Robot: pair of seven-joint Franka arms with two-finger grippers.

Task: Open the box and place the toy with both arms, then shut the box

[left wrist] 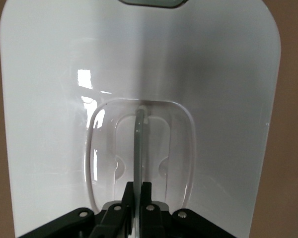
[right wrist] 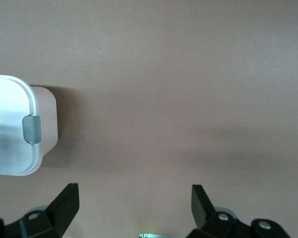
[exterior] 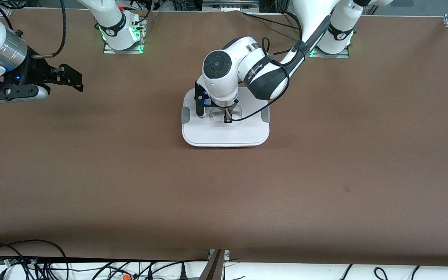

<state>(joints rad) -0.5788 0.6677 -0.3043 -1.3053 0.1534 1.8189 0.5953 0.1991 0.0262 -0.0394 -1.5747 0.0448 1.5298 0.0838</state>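
The box (exterior: 224, 134) stands in the middle of the table with its flat white lid (left wrist: 223, 89) on and a grey clip (exterior: 185, 115) at each end. My left gripper (exterior: 228, 116) reaches straight down into the lid's clear recessed centre. In the left wrist view it (left wrist: 140, 186) is shut on the thin upright handle (left wrist: 140, 139). My right gripper (exterior: 70, 79) hangs open over bare table toward the right arm's end, apart from the box (right wrist: 10, 129); nothing is between its fingers (right wrist: 67, 203). The toy is out of view.
Brown table surface (exterior: 247, 194) spreads all round the box. Cables lie along the table's edge nearest the front camera (exterior: 33, 260). The two arm bases (exterior: 123, 35) stand at the farthest edge from that camera.
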